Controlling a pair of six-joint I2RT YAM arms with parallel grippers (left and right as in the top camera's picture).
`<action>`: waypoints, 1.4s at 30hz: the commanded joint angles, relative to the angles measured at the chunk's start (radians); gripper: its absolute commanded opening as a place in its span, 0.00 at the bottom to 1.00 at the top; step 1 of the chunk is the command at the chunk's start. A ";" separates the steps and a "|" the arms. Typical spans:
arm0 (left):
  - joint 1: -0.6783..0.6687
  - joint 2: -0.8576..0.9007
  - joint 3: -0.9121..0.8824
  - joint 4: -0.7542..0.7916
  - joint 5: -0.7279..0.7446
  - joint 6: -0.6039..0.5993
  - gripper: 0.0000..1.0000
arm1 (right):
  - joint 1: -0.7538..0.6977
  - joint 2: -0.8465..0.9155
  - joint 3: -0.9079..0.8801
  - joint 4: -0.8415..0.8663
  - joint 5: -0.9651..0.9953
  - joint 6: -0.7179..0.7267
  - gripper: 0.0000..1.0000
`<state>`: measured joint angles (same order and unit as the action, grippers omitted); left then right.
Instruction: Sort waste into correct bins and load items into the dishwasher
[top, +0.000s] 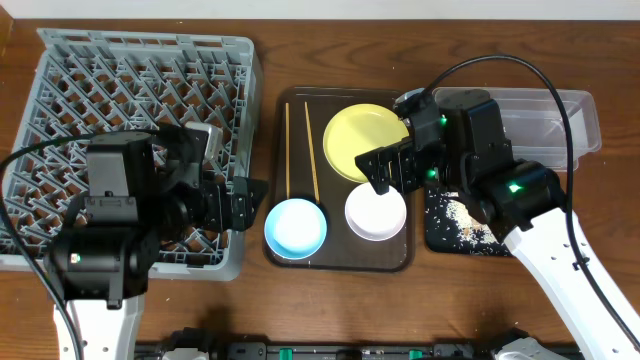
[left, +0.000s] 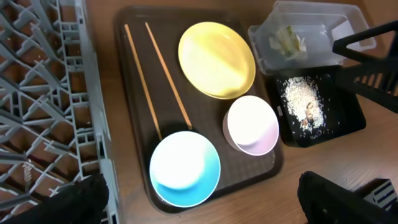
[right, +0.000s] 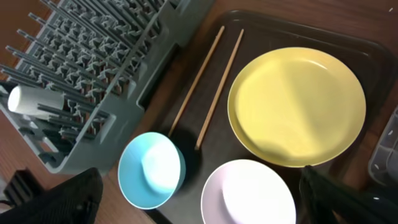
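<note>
Left end effector (top: 243, 203) released and empty, light-blue bowl (top: 296, 227) just beside it. Right end effector (top: 385, 170) likewise spread, white bowl (top: 376, 212) just beneath. Risk: a shallow rim pinch could let either bowl slip.

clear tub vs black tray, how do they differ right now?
The tub is clear and deep; the black tray is shallow. The tub holds crumpled pale waste; the black tray holds rice scraps. The tub sits farther from the robot, the black tray nearer. Both are rectangular, side by side right of the brown tray.
</note>
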<state>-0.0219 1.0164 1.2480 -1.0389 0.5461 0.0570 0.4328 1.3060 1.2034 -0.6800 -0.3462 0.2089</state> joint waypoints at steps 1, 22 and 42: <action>-0.004 0.013 0.017 0.000 -0.008 0.011 0.98 | 0.014 -0.005 0.009 -0.008 0.005 0.007 0.99; -0.004 0.029 0.017 0.000 -0.008 0.010 0.98 | -0.049 -0.348 -0.124 0.039 0.379 -0.296 0.99; -0.004 0.029 0.017 0.000 -0.008 0.011 0.98 | -0.243 -1.221 -1.076 0.590 0.262 -0.296 0.99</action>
<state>-0.0219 1.0454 1.2488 -1.0401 0.5430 0.0570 0.2192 0.1600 0.1898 -0.1043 -0.0086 -0.0750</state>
